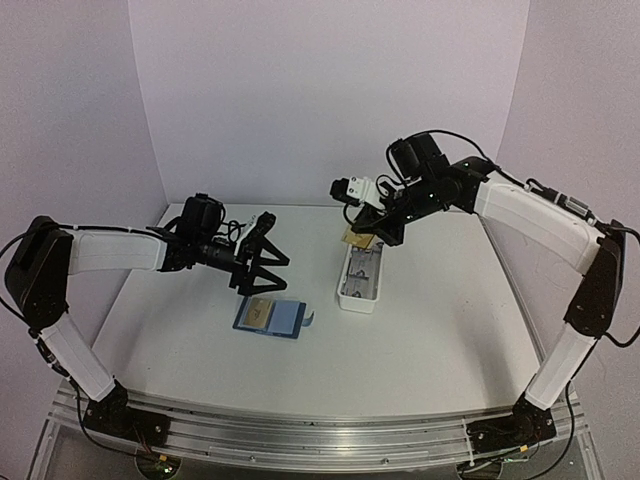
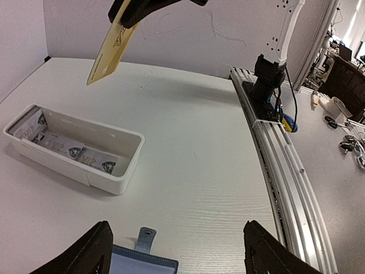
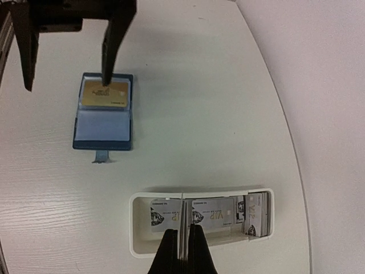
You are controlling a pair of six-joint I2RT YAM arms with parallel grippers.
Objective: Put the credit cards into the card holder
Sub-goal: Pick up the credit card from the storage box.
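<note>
The blue card holder [image 1: 270,316] lies open on the table with one tan card [image 1: 262,311] on its left half. The right wrist view shows that holder [image 3: 104,123] and its tan card [image 3: 105,94] as well. My left gripper [image 1: 262,255] hovers open just above it, fingers wide and nothing between them [image 2: 177,254]. My right gripper [image 1: 366,236] is shut on a second tan card [image 2: 111,48], lifted above the white tray [image 1: 352,300]. In the right wrist view this card [image 3: 183,214] is seen edge-on between the shut fingers [image 3: 183,233].
The long white tray [image 3: 199,195] holds several whitish-grey cards lying flat [image 3: 214,217] and a small stack standing at one end [image 3: 256,214]. The holder's snap tab [image 2: 146,237] points toward the tray. An aluminium rail [image 2: 274,154] runs along the table's near edge.
</note>
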